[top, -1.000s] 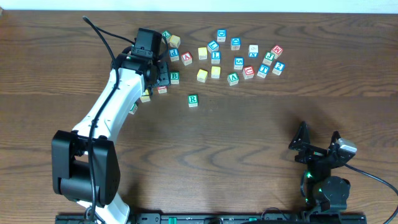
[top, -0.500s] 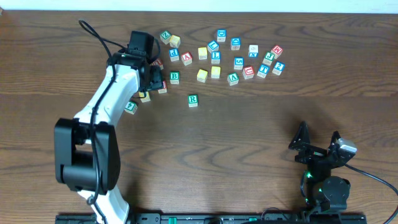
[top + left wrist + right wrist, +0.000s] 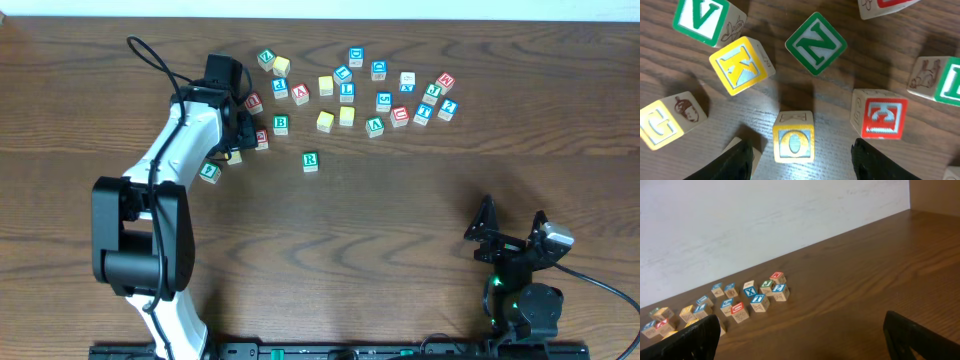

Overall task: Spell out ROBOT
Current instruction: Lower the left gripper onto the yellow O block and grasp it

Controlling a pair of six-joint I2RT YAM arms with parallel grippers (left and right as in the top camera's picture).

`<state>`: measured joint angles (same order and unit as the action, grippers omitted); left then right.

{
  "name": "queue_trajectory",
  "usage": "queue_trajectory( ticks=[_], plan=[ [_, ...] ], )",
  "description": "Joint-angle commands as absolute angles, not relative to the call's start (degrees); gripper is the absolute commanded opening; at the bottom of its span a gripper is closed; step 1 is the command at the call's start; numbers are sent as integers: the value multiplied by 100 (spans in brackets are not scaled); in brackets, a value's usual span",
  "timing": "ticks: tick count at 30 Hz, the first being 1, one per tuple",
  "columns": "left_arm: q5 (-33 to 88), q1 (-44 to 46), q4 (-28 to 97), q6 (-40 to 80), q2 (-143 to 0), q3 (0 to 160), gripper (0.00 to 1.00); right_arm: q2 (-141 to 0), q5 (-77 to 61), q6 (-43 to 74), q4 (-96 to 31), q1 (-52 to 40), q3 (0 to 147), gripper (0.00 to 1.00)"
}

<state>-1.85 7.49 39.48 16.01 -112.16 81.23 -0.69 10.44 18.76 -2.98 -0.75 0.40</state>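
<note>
Poised with the left pincer (image 3: 802,159) released, straddling a small wooden cube with a yellow O face (image 3: 793,144), gaps on both sides. Just beyond it, a green N wooden cube (image 3: 816,44) and a yellow K wooden cube (image 3: 740,65). Alone on the dark wooden counter (image 3: 400,220), a green R wooden cube (image 3: 310,161); nearer the cluster, a green B wooden cube (image 3: 281,124). Well apart, the right pincer (image 3: 512,222), released and empty.

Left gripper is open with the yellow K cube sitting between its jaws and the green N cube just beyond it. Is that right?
Not quite. The left wrist view shows the yellow O cube between the open jaws of the left gripper, not the K. The yellow K cube lies further out, off to one side. The green N cube does sit just beyond the cube between the jaws.
</note>
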Motion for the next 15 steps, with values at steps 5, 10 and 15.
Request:
queue_trajectory(
  ticks=[5,10,15],
  plan=[
    [-220,725,3848,1640,-11631,8084,62,-54,1055,1793,-320,-21,32,99],
    [-220,725,3776,1658,-11671,8084,58,-54,1055,1793,-320,-21,32,99],
    [-220,725,3765,1660,-11673,8084,57,-54,1055,1793,-320,-21,32,99]
  ],
)
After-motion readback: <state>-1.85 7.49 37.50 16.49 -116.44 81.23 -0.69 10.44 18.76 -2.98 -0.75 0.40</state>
